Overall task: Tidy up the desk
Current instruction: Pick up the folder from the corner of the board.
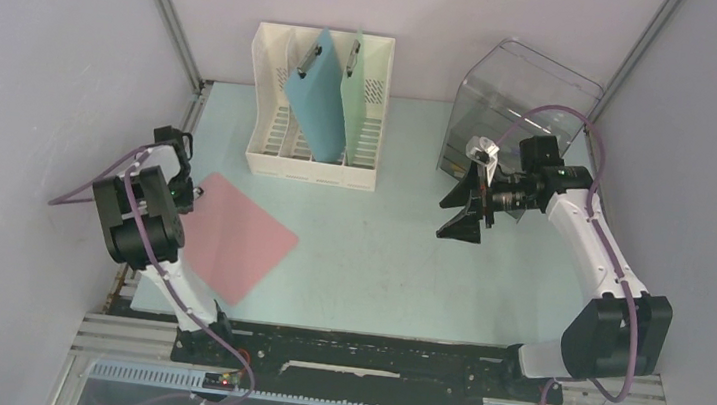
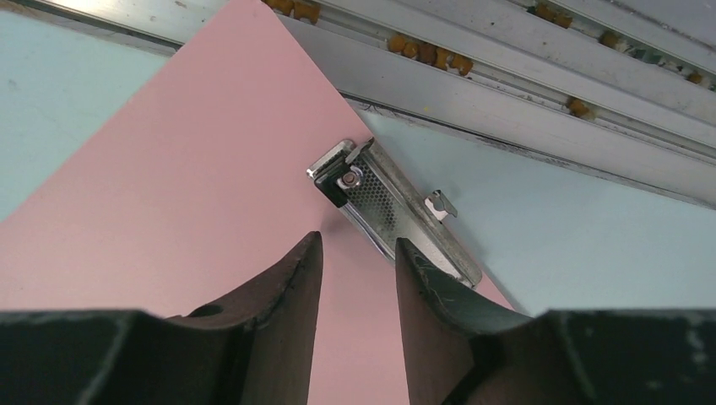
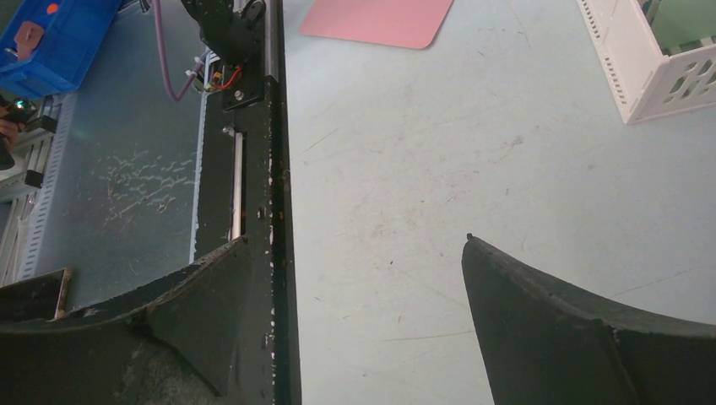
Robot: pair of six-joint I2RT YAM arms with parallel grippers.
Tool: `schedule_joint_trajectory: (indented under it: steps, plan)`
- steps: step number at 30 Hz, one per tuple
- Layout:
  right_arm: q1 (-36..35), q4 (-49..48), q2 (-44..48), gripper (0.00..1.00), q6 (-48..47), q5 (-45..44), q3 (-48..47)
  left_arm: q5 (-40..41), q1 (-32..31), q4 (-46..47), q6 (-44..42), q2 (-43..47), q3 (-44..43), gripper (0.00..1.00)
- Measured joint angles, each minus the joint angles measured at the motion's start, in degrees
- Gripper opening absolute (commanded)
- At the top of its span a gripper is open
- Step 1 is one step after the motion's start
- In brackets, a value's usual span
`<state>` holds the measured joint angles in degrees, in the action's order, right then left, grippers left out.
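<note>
Two clipboards (image 1: 317,98) stand in rack (image 1: 265,147); your left jaws, half-parted, empty, aim at clip (image 2: 384,211) on pink clipboard (image 2: 169,211), likely best handle. Right jaws wide, idle over surface (image 3: 473,152).

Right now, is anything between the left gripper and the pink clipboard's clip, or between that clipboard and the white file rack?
Nothing visible. The left gripper, jaws open, points at the metal clip across bare pink clipboard; only bare desk lies between that board and the white file rack.

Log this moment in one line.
left end effector: open, by metal clip of flat pink clipboard | right end effector: wide open, empty, above pale mint-green desk
</note>
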<state>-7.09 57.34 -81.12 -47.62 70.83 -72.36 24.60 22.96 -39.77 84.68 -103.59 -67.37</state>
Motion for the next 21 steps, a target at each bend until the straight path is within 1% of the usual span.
schedule_joint_trajectory:
  steps: [3, 6, 11, 13, 16, 21]
  plan:
    - [0.00, 0.07, 0.00, 1.00, 0.00, 0.00, 0.00, -0.17, 0.04, -2.47, 0.02, -1.46, -2.21, 0.42]
    - [0.00, 0.07, 0.00, 1.00, 0.00, 0.02, 0.00, -0.33, 0.04, -4.24, -0.13, -2.54, -4.00, 0.44]
    - [0.31, 0.09, 0.00, 1.00, 0.00, 0.17, 0.00, 0.74, 0.04, -5.60, -0.68, -2.71, -4.37, 0.48]
    - [0.48, 0.09, 0.00, 1.00, 0.00, 0.20, 0.00, 1.66, 0.04, -5.88, -1.20, -2.73, -4.37, 0.46]
    - [0.59, 0.11, 0.02, 1.00, -0.02, 0.26, 0.00, 2.86, 0.04, -6.01, -2.19, -2.91, -4.37, 0.45]
    - [0.72, 0.20, 0.02, 1.00, -0.02, 0.42, 0.00, 3.78, 0.04, -5.95, -3.72, -3.06, -4.37, 0.36]
